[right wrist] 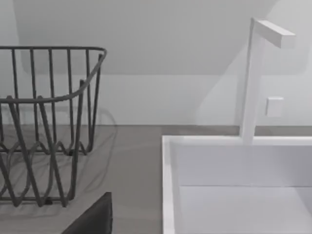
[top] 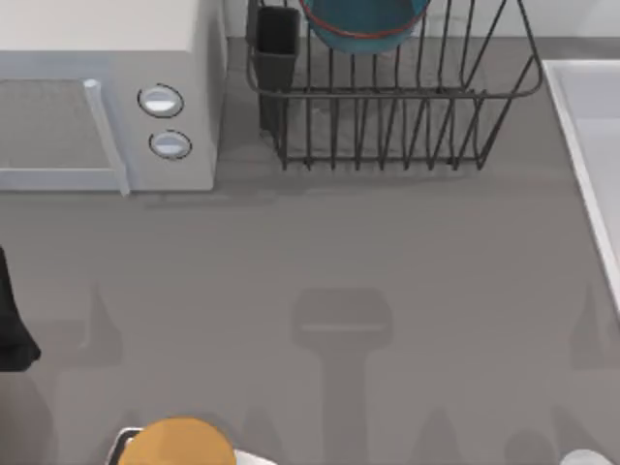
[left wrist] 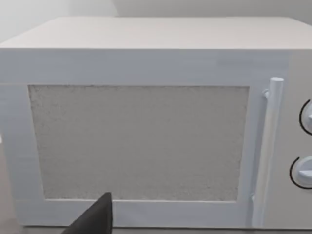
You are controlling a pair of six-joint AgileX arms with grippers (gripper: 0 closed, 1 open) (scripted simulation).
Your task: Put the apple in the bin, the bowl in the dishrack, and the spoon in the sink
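One bowl (top: 366,24) sits in the dishrack (top: 387,107); whether either arm's fingers are clenched, I cannot tell.

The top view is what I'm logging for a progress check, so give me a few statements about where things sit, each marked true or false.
1. The bowl sits in the dishrack. True.
2. The microwave is at the table's right side. False: it is at the left, with the dishrack to its right.
3. The sink lies at the table's right edge, beside the dishrack. True.
4. The utensil cup is at the rack corner nearest the sink. False: it is at the corner nearest the microwave.
5. The orange-yellow round thing rests inside the dishrack. False: it is at the table's near edge, left of centre.
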